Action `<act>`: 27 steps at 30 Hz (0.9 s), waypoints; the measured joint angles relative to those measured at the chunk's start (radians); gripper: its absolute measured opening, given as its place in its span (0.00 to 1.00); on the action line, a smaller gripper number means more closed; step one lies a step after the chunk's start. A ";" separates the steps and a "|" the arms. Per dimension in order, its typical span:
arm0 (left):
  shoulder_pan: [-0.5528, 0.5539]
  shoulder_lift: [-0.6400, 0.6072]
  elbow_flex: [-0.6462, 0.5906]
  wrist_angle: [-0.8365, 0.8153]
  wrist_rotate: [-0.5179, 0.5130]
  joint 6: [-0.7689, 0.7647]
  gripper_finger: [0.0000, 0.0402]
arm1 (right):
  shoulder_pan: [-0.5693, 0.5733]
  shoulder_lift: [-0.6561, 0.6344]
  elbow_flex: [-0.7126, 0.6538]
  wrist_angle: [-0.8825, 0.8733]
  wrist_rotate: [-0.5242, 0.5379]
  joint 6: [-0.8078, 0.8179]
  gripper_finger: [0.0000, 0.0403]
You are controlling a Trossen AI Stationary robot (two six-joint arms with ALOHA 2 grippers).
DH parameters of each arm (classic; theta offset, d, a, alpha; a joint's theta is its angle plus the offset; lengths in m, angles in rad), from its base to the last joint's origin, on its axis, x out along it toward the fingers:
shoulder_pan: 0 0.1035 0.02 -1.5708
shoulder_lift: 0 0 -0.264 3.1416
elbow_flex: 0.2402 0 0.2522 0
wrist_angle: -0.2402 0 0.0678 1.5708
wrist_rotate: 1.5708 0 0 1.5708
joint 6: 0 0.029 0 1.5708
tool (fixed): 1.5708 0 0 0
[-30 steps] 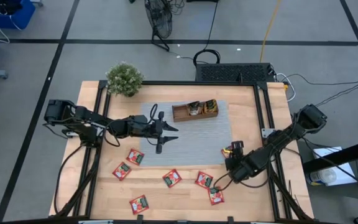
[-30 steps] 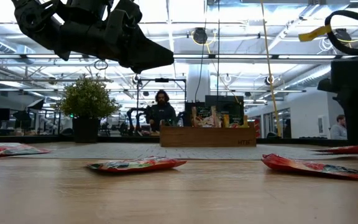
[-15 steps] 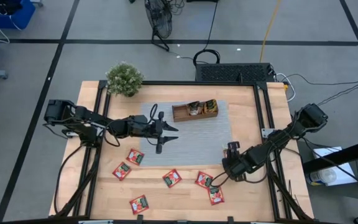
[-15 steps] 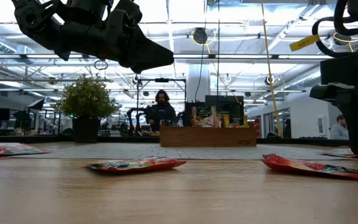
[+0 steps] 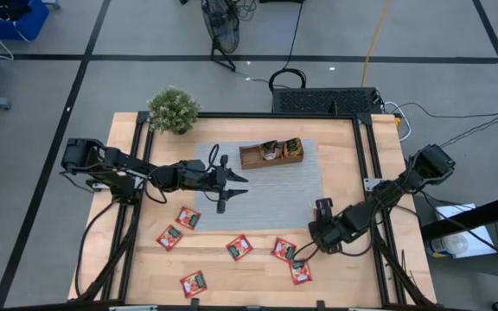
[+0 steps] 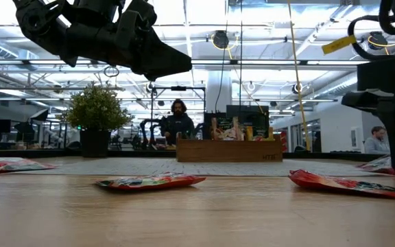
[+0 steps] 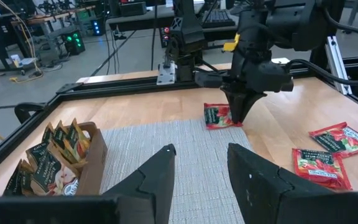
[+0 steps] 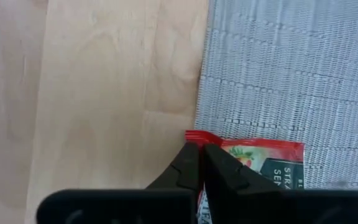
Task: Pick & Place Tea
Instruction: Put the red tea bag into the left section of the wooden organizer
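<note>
Pinch first: the right gripper (image 8: 197,149) was clenched on the red edge of a tea packet (image 8: 263,158), which lay flat where the grey mat (image 8: 278,62) met the bare wood of the table (image 5: 353,285), at the mat's right side. The hold looked thin, taken at the very border near a corner. On lifting, the packet could slide out of the tips, or swing and twist, and then reach the tray crooked. If the tips had also caught the mat's weave, the mat might be dragged along with it.

Counted from the near edge outward: six loose packets (image 5: 239,247) lay red on the wood in front of the mat, well apart from one another save two near the right arm and two at the left. The pinched one made seven. Farther in, the left gripper (image 7: 201,149) hung above the mat, fingers parted and holding nothing. Beyond it stood one wooden tray (image 5: 251,157) with several packets upright inside; how many could not be told. One potted plant (image 5: 173,110) stood at the far left corner. Two people (image 6: 177,120) showed in the room behind.
</note>
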 joint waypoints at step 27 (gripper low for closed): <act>-0.001 0.000 0.000 0.008 0.001 -0.008 0.38 | -0.081 0.050 -0.009 0.674 0.712 -0.696 0.00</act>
